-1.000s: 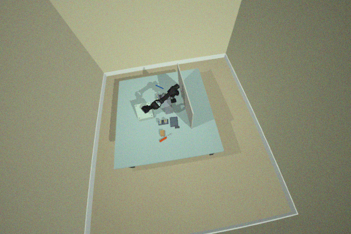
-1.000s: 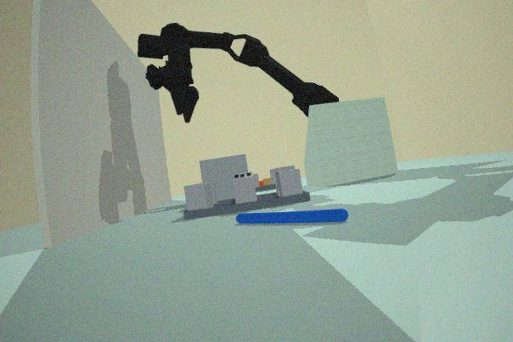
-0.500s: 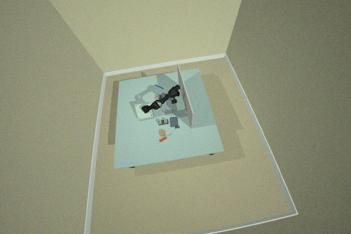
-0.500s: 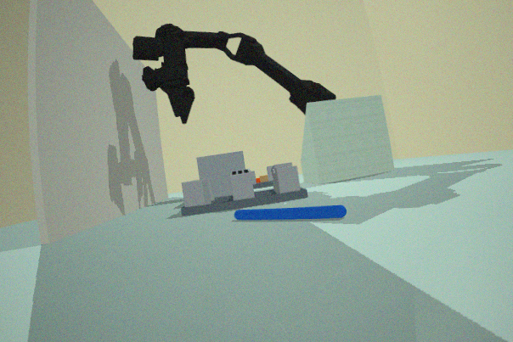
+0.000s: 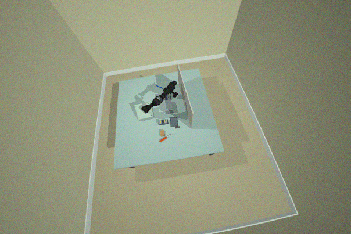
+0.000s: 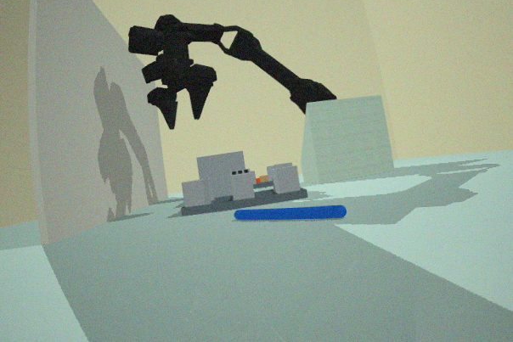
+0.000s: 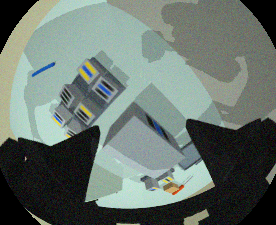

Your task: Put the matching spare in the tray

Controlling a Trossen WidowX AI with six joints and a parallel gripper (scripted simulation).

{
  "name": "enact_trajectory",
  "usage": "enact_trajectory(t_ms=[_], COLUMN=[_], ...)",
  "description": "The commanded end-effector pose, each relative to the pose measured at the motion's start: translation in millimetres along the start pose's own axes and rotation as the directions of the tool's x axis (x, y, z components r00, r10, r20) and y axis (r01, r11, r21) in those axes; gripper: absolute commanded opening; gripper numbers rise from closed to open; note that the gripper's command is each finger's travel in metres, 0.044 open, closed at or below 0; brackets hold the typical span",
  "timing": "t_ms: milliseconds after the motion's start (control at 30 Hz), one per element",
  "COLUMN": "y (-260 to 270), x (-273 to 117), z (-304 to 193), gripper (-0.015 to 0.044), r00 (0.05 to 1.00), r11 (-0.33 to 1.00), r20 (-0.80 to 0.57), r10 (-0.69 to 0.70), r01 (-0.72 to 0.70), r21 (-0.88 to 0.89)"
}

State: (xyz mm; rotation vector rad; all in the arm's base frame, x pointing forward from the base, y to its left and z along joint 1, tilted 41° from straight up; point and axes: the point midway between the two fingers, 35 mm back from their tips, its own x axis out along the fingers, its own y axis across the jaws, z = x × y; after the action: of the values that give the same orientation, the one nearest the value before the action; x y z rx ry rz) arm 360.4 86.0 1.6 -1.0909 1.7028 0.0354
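My gripper is open and empty, high above the table. In the wrist view a large grey box, apparently the mounted unit, lies below and between the fingers. Its side face shows a blue bar between dark bars. Several grey spares stand on a dark base; one spare shows blue between dark bars, another blue between yellow. Two more spares stand beside the dark tray, which a finger partly hides in the wrist view. No spare is visible in the tray's visible part.
A tall grey panel stands close beside the gripper. A blue rod lies by the spares' base. An orange block and a red-handled screwdriver lie past the tray. A pale block stands near the arm's base.
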Motion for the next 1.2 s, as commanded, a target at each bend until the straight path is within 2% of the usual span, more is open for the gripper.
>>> enact_trajectory(t_ms=[0,100,467,633,667,1167], y=[58.2,69.5,69.5,68.7,68.7,65.8], x=[31.2,37.0,37.0,73.9,77.3,84.5], z=[22.6,26.5,26.5,26.3,26.0,25.5], gripper=[0.0440,0.0440,0.0440,0.0309,0.0300,0.0300], r00=[1.000,1.000,1.000,1.000,1.000,1.000], r11=[0.792,0.702,0.702,0.702,0.702,0.702], r20=[-0.007,-0.005,-0.005,-0.006,-0.006,-0.006], r10=[-0.003,-0.009,-0.009,-0.010,-0.011,-0.011], r01=[-0.002,0.002,0.002,0.003,0.003,0.003], r21=[-0.610,-0.712,-0.712,-0.712,-0.712,-0.712])
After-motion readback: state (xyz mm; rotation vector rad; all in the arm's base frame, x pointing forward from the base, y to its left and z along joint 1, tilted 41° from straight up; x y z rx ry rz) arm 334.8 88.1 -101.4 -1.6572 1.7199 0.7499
